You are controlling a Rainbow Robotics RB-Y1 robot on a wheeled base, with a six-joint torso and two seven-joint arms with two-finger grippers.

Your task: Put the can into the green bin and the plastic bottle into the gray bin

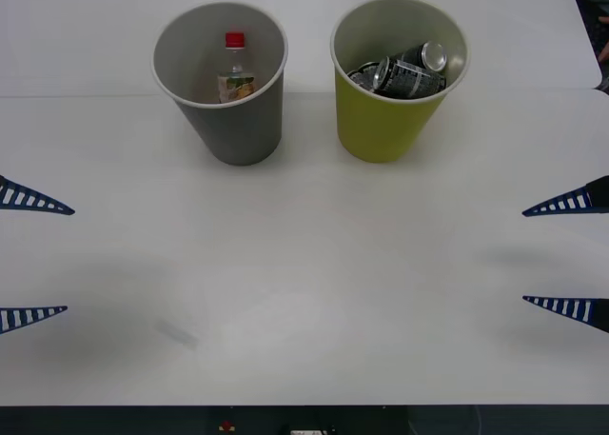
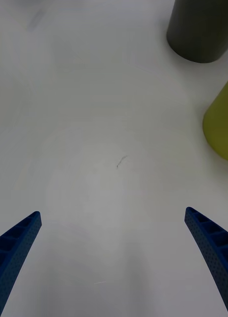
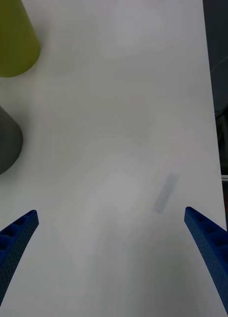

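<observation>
Blue ribbed fingertips frame a white counter (image 1: pixel 304 292) from both sides, each claw spread wide and holding nothing. At the near left edge of the front view, the left claw (image 1: pixel 33 260) hangs over bare counter, its two fingers well apart; the right claw (image 1: pixel 566 254) mirrors it at the right edge, equally wide. Both sit well short of the two bins standing side by side at the far part of the counter.

On the left stands the gray bin (image 1: pixel 233 121), upright, white-rimmed, with the plastic bottle (image 1: pixel 235 73) inside it, red cap up and label showing against the pale inner wall. Just beside it on the right, not touching, stands the green bin (image 1: pixel 385 121), also upright, holding dark cans (image 1: pixel 404 71) with silver ends, lying tilted against one another inside; how many cannot be told for sure.

From the right wrist view, the gray bin's base (image 2: pixel 200 29) and the green bin's side (image 2: pixel 220 124) rise beyond the open fingers (image 2: pixel 213 247), with a small dark scratch (image 2: pixel 121 161) on the counter between. From the left wrist view, a faint gray smudge (image 3: pixel 165 193) marks the counter ahead of the spread fingers (image 3: pixel 15 237).
</observation>
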